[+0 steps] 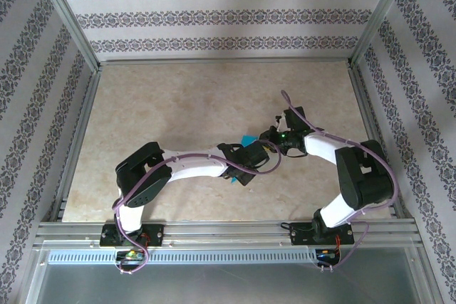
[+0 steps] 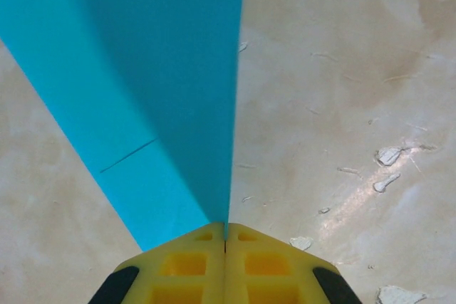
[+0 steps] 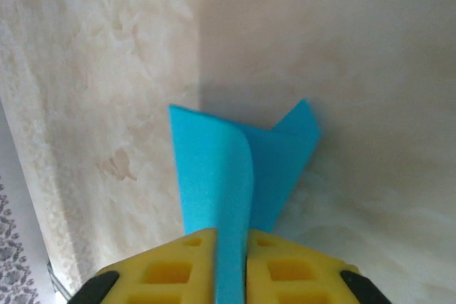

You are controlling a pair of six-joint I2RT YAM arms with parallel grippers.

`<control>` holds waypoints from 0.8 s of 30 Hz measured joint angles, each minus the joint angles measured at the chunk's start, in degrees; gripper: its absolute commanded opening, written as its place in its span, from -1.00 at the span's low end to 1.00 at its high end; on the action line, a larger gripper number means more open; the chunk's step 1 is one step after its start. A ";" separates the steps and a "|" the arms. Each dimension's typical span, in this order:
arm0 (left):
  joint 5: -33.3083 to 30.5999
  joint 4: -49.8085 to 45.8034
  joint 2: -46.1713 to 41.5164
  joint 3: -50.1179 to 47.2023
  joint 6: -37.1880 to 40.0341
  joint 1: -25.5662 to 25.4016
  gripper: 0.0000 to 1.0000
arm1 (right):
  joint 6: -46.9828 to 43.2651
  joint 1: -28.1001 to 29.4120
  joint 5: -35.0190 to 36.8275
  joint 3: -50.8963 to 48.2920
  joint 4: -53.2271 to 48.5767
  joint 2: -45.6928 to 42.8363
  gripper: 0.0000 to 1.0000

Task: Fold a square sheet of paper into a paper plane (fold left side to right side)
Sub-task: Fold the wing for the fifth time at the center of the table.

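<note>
Mid-table, between the two arms: paper (image 1: 248,140), mostly hidden under the wrists in the top view, with one blue corner showing above them and another below.

- Left gripper (image 2: 225,236): clamped tight on an edge of the paper, jaws meeting with no gap. From there the sheet fans up and away, clear of the table (image 1: 178,97).
- Right gripper (image 3: 231,247): jaws stand narrowly apart and the paper runs through the gap. It looks loose rather than pinched.
- Shape, right wrist view: one flap curls over the other in a soft roll, with a corner poking out to the right. No pressed edge along the bend.
- Left wrist view: one short, faint crease line on the sheet.

Judgement: well along. The side-to-side fold is in hand, with the sheet brought over on itself. The crease is not flattened, though, and I cannot tell whether the edges line up. What remains is to lay it down, press that crease, then make any later fold. Already dart-shaped.
</note>
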 measured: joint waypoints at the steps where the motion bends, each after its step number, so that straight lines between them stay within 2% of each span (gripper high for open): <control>1: 0.04 0.09 0.00 -0.20 -0.09 0.02 -1.00 | -0.76 -0.85 0.68 -0.20 -1.01 -1.38 -0.33; 5: 2.23 1.36 -0.76 -2.60 -0.59 0.68 -1.00 | -4.44 -4.26 4.63 -0.39 -5.27 -8.33 -0.08; 9: 8.33 3.61 -2.64 -5.31 -2.08 2.97 -1.00 | -7.96 -6.91 6.73 -2.10 -7.21 -14.93 0.03; 16: 22.84 11.08 -3.78 -7.28 -8.26 8.48 -1.00 | -11.06 -7.52 5.70 -6.84 -6.69 -18.97 0.00; 18: 27.08 14.80 -3.78 -9.03 -11.10 10.14 -1.00 | -11.28 -7.52 4.59 -8.11 -5.49 -18.97 -0.07; 24: 37.29 28.52 -3.78 -16.70 -21.18 14.08 -1.00 | -9.84 -6.03 1.60 -12.48 0.72 -18.97 -0.07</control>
